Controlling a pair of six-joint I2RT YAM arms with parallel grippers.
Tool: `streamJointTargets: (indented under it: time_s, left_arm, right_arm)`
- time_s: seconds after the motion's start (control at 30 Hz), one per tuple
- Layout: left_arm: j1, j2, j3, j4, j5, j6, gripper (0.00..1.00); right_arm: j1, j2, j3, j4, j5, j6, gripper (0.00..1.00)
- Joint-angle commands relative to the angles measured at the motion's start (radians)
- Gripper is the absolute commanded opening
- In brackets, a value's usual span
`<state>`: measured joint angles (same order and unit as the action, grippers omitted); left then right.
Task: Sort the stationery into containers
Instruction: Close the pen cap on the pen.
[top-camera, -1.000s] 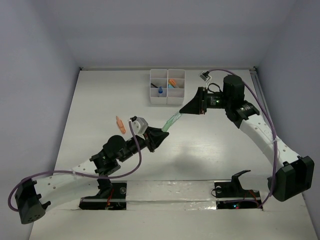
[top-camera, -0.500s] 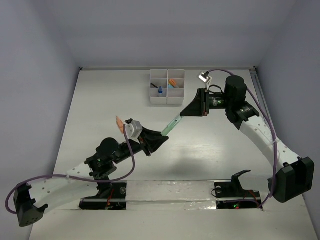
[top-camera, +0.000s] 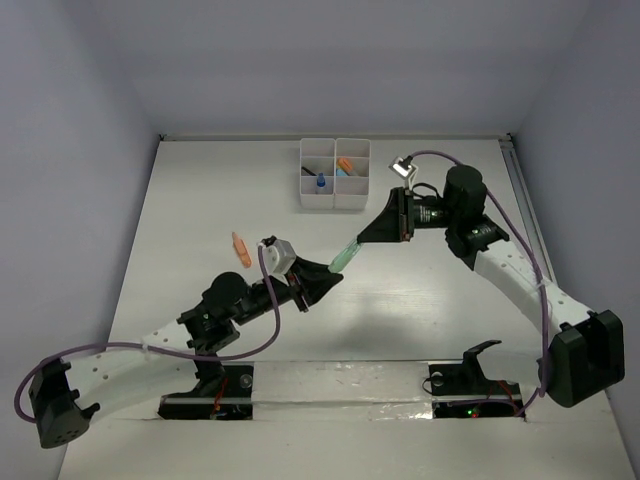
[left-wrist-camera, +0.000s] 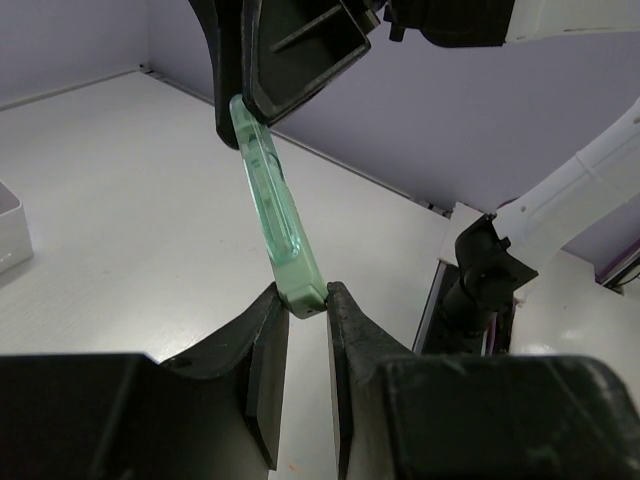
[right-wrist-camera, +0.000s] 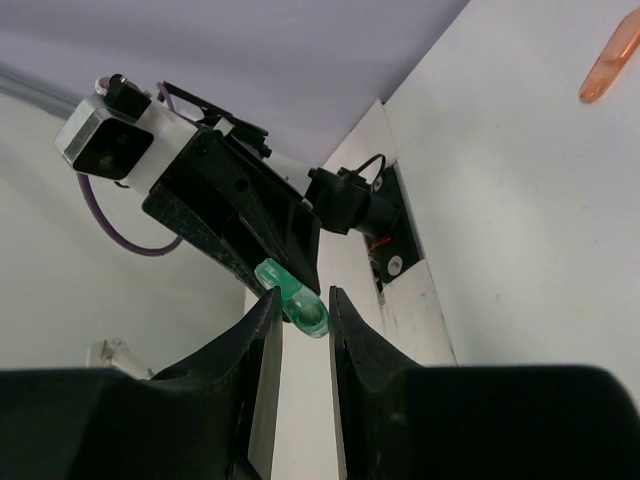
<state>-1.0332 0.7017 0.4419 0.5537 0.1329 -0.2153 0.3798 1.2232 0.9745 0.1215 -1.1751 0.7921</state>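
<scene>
White table (top-camera: 190, 200), lilac walls. Left arm lies low, reaching to centre; left gripper (top-camera: 322, 278) is pinched tight on one end of the green translucent pen (top-camera: 345, 257). Right arm is elbow-bent; right gripper (top-camera: 371, 236) clamps the other end. Both pen tips show at the fingertips in the wrist views

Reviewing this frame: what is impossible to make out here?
- Top view: both ends of the green stick are covered by the left hand and the right hand, and its type is unclear.
- Top view: the items in the white organizer are too small to identify.
- Right wrist view: the orange piece runs off the frame edge.
</scene>
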Motion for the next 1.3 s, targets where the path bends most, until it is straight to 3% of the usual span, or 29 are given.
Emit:
streamJointTargets:
  time_s: [0.0,0.17,0.33,0.8,1.07,1.27]
  left_arm:
    - [-0.007,0.001,0.067,0.156,0.007,0.013,0.0]
    - [-0.007,0.022,0.073,0.167,0.002,0.016,0.0]
    - [-0.007,0.054,0.086,0.184,-0.003,0.016,0.0]
    - [-0.007,0.073,0.144,0.163,-0.05,0.037,0.0]
    - [-0.007,0.065,0.172,0.155,-0.113,0.048,0.0]
    - [-0.007,0.094,0.146,0.163,-0.101,0.001,0.0]
  right_arm:
    - [0.025,-0.024,-0.078,0.22,-0.003,0.117,0.0]
    - [0.048,-0.028,-0.115,0.27,0.0,0.153,0.0]
    - [0.111,-0.033,-0.089,0.139,0.06,0.056,0.0]
    - [0.231,-0.039,-0.14,-0.023,0.161,-0.086,0.0]
    - [0.272,-0.112,-0.311,0.101,0.247,-0.045,0.0]
    - [0.272,-0.136,-0.324,0.228,0.385,0.03,0.0]
